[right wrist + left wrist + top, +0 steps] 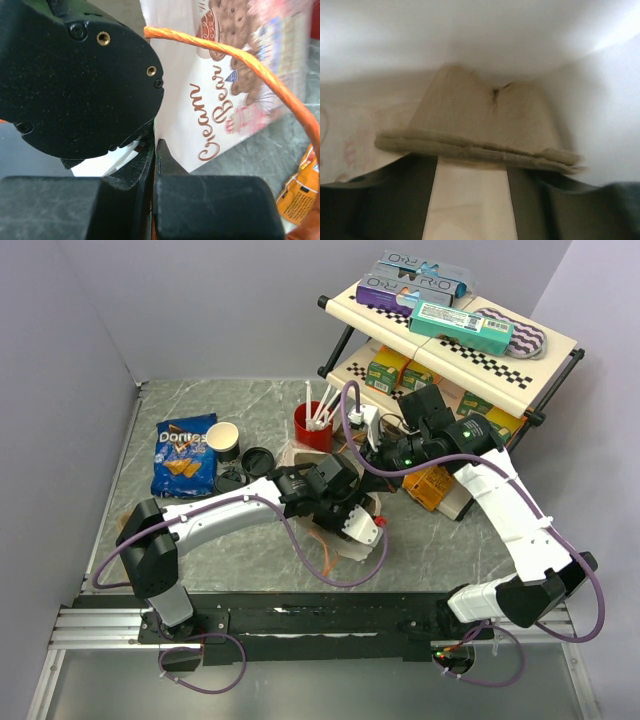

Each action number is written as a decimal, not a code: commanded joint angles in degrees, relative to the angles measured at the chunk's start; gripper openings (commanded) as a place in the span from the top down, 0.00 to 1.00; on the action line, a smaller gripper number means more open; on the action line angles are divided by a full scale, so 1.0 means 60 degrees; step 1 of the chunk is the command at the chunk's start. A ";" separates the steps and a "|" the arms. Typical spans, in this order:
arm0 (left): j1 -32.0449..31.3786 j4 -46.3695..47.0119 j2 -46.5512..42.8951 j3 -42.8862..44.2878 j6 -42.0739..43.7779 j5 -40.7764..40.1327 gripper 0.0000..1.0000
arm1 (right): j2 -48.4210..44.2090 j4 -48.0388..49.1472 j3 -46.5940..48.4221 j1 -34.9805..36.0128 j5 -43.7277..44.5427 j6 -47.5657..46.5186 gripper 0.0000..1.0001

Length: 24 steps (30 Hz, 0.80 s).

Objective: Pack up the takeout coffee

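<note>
While the left pincer (pixel 472 172) gapes, takeout coffee (pixel 222 440) lies well apart (leftward).

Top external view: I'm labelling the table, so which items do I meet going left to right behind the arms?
Doritos bag → coffee cup → black lid → red cup → orange packet

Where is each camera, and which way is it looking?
Top: high behind the arms, looking down at the table; left arm and right arm show.
Left wrist: on the left hand, peering inside the white bag; its open fingers show.
Right wrist: on the right hand, facing the bag's bear picture; its shut fingers and the left arm show.
Shared: both wrist views see one bag.
</note>
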 commanded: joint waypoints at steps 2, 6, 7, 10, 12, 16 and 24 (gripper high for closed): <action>0.0229 -0.0908 -0.0045 0.0932 0.0332 -0.0257 0.36 | -0.0017 -0.0154 0.0363 0.0061 -0.0797 -0.0059 1.00; 0.0301 -0.1244 -0.0207 0.1385 0.0112 -0.0024 0.38 | 0.0041 -0.0301 0.0451 0.0032 -0.0694 -0.0162 1.00; 0.0287 -0.1362 -0.0265 0.1474 0.0039 0.0165 0.39 | 0.0041 -0.0388 0.0480 0.0046 -0.0693 -0.0220 1.00; 0.0316 -0.1392 -0.0411 0.1373 -0.0020 -0.0021 0.43 | -0.0046 -0.0418 0.0407 0.0046 -0.0664 -0.0221 1.00; 0.0331 -0.1450 -0.0427 0.1372 -0.0239 -0.0009 0.46 | -0.0149 -0.0433 0.0334 0.0046 -0.0577 -0.0148 1.00; 0.0696 -0.2034 -0.0339 0.1723 -0.0898 0.2135 0.41 | -0.0325 -0.0418 0.0026 0.0075 -0.0313 0.0072 1.00; 0.0097 -0.0617 -0.0778 0.0640 -0.0885 0.0638 0.41 | -0.0500 -0.0565 0.0027 0.0485 0.0609 0.0088 1.00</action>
